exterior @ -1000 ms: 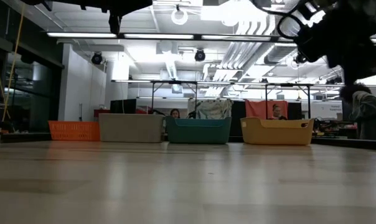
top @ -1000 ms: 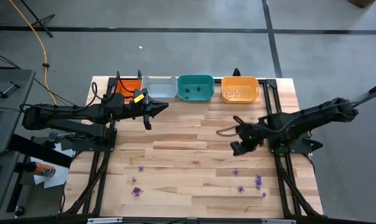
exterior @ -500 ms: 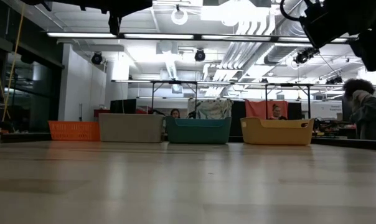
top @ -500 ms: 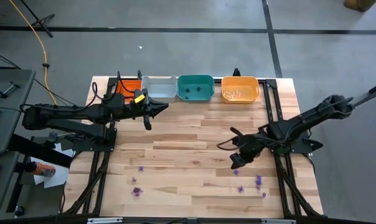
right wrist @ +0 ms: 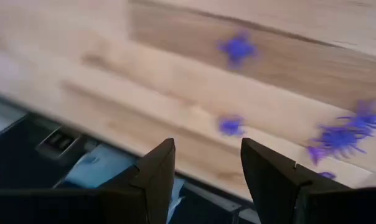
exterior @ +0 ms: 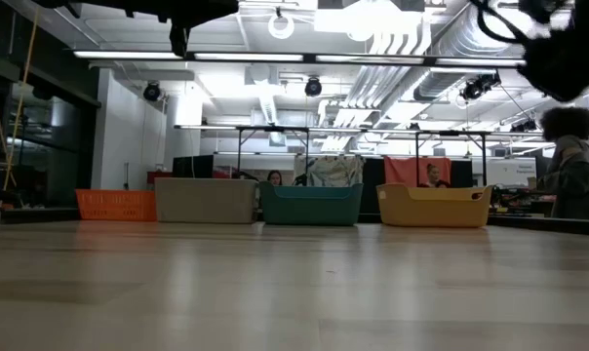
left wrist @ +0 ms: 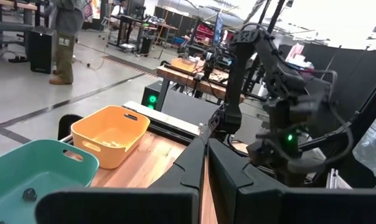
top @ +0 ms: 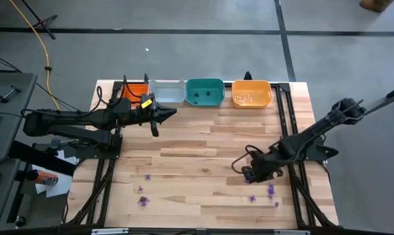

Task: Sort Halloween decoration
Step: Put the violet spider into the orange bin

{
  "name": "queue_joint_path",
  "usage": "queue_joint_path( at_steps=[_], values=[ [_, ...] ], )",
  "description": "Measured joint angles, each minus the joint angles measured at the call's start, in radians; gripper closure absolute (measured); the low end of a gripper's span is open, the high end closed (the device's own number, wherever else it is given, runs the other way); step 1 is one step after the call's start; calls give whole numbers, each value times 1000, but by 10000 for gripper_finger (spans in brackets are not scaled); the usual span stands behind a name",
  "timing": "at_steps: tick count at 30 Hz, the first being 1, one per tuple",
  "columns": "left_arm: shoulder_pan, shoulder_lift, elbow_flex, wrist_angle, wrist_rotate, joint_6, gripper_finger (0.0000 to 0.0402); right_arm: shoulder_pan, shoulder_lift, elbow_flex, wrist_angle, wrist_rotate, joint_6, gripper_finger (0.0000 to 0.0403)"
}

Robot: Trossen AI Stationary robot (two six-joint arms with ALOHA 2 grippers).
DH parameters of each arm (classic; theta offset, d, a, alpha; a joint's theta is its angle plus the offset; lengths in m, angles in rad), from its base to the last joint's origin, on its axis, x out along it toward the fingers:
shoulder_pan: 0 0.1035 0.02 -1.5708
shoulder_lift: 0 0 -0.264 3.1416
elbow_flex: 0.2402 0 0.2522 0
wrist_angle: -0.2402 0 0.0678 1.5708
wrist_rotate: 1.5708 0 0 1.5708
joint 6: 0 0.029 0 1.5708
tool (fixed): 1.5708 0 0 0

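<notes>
— Overhead view: straight down on the whole table point(top: 197, 140). Low view: level across it, toward the trays point(exterior: 275, 203).
— Wrist views: close, forward past own fingers. Shared: trays, tabletop.

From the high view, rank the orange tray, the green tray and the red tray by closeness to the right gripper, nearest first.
Measured from the right gripper, open above the table's near right part:
1. Orange tray, rightmost in the far row.
2. Green tray, just left of it.
3. Red tray, at the row's left end, by the left arm.
</notes>
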Motion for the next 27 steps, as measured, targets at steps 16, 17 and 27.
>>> queue_joint_path(
  at_steps=[16,17,27],
  values=[
    [1,0,0,-38,0,0,392,-30,296,0,33,43,56,224],
    [1,0,0,-42,0,0,392,-32,309,0,39,43,59,224],
    [1,0,0,-68,0,0,392,-30,382,5,43,44,43,245]
  ],
)
